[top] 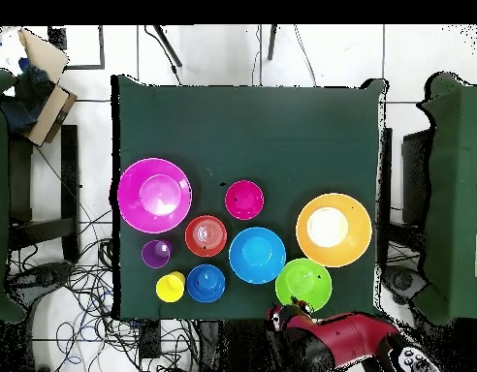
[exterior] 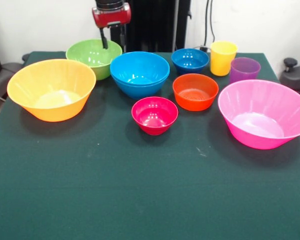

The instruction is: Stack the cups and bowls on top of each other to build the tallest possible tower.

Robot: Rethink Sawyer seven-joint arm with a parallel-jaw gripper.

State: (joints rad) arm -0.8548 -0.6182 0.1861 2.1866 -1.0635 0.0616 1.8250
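The medium green glossy plastic bowl (exterior: 94,57), far left on the table, looks light, stiff and slippery; grasp its thin rim; the gripper (exterior: 104,42) above it shows no readable finger state.

The near half of the tabletop (exterior: 140,200) lies bare from left edge to right in the front view. All obstacles crowd the far half: the orange bowl (exterior: 51,89) at left, the green bowl (exterior: 94,57) behind it, light blue bowls (exterior: 139,73) nested in the middle, and the pink bowl (exterior: 264,113) at right. The crimson bowl (exterior: 154,115) stands second nearest, with narrow gaps either side.
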